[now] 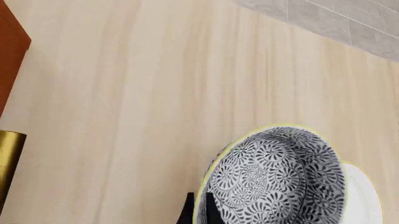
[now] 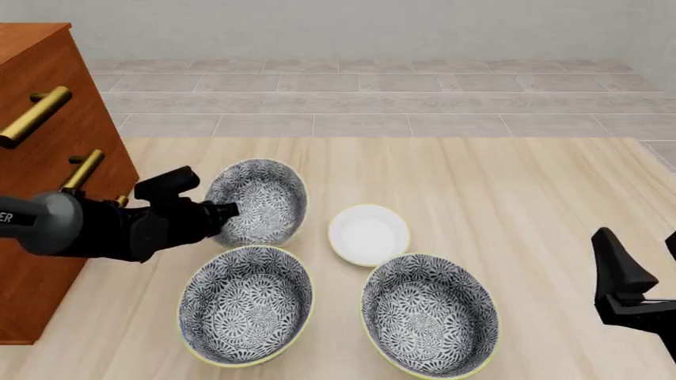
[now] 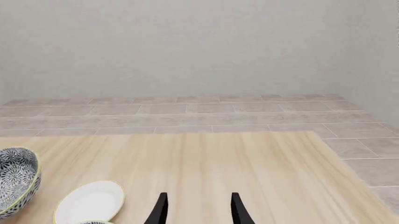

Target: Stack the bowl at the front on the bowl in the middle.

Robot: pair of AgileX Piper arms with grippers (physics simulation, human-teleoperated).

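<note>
**Left tool has the front bowl by the rim, stacking not yet done**

Left tool is pinched on the near rim of the bowl at the front. One finger is inside and one outside, as the left wrist view shows, and the bowl hangs tilted with its patterned inside turned up and back toward the arm. The grasp looks made and the bowl seems off the desk, though how high I cannot tell. The bowl in the middle, as I judge it, sits flat on the desk nearer the front camera than this tool, empty. What is left is carrying the held bowl over it, levelling it, lowering and letting go. A small white dish lies just beyond the held bowl, and a third patterned bowl sits further to the right. Right tool hangs well apart with its fingers spread, holding nothing
</note>
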